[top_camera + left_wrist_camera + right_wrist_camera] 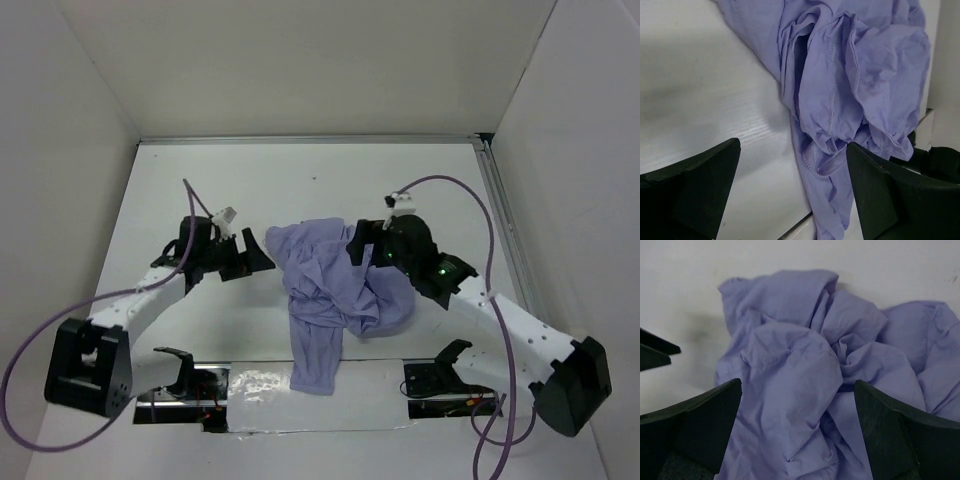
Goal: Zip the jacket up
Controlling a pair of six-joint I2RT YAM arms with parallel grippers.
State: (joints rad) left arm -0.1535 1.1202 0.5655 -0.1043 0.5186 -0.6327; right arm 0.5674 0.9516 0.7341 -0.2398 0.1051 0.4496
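Observation:
The lavender jacket [330, 285] lies crumpled in a heap at the middle of the white table, with one long part [315, 360] trailing toward the near edge. My left gripper [262, 250] is open just left of the heap, not touching it. In the left wrist view the jacket [855, 85] fills the upper right, and a short run of stitching [812, 170] shows along a fold; the left gripper [794, 145] holds nothing. My right gripper [358, 245] hovers open over the heap's right side. Wrinkled jacket [790, 365] lies under the right gripper [797, 384], ungripped.
White walls enclose the table [200, 190] on three sides, with a metal rail [500, 210] along the right. A shiny strip [260, 385] runs along the near edge between the arm bases. Purple cables [470, 195] loop off both arms.

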